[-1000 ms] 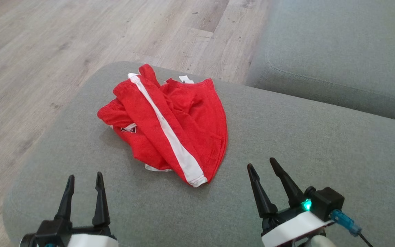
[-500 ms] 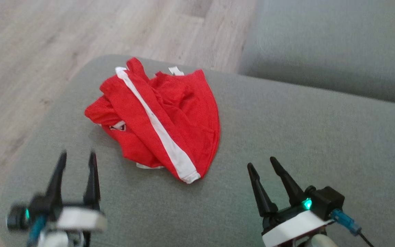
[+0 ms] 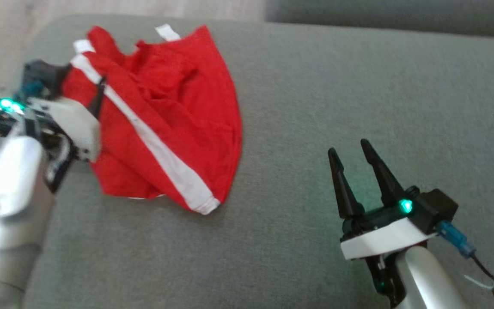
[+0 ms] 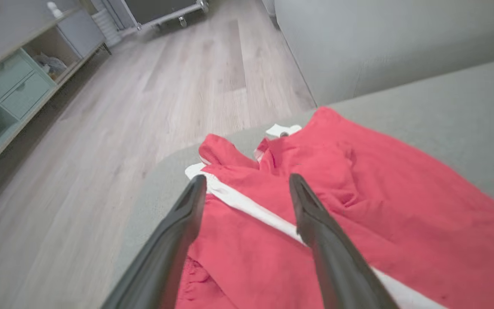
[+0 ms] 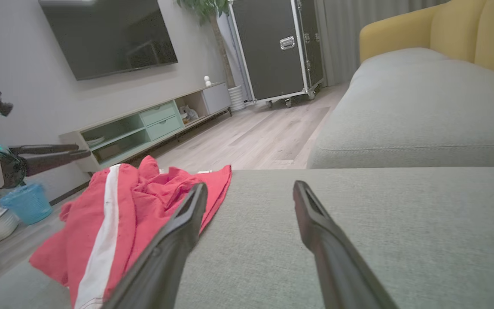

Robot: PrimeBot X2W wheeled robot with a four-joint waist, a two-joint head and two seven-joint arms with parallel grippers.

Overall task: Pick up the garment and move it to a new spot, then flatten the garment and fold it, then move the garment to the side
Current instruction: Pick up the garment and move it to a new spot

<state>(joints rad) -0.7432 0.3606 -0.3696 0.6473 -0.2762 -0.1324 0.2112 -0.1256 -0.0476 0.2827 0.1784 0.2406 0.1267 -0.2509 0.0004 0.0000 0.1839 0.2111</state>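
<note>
Risen from the lower left, the left pincer [image 4: 247, 178] now hangs over the left edge of the crumpled red garment [image 3: 165, 111], which lies on the grey sofa cushion [image 3: 315, 86]; its jaws are spread wide, gripping nothing, perhaps brushing the cloth; the right pincer [image 3: 349, 146] gapes empty, well to the garment's right.

The shorts [image 3: 178, 107] are bright red with a white side stripe [image 3: 151, 143], the cushion [image 3: 337, 86] plain grey-green, the floor [image 4: 101, 128] pale wood-grain, the drawers [image 5: 159, 116] mint green, the basket [image 5: 28, 201] blue, the armchair [image 5: 466, 30] yellow, and the left gripper [image 4: 248, 177] and right gripper [image 3: 348, 146] black-fingered with green lights.
</note>
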